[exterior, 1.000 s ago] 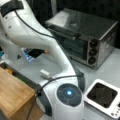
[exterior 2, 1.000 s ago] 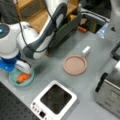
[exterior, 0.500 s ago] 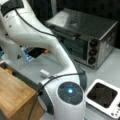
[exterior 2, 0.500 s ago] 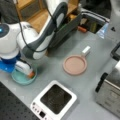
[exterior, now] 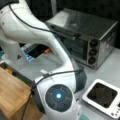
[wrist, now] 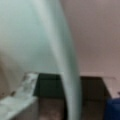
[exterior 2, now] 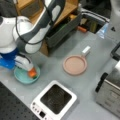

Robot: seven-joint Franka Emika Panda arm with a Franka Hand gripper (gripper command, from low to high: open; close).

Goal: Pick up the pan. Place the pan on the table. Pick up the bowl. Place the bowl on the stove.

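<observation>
Wrist view: teal bowl (wrist: 32, 37) rim between the gripper's fingers; in a front view the gripper (exterior 2: 32, 73), clamped on the bowl's (exterior 2: 21, 76) twelve-o'clock rim, likely light, rigid, slippery, on the table (exterior 2: 92, 53).

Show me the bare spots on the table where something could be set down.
Bare table shows in a front view between the pan, stove and toaster oven, and between pan and bowl. The bowl side is crowded: the end effector sits at the bowl, wooden box behind.
</observation>
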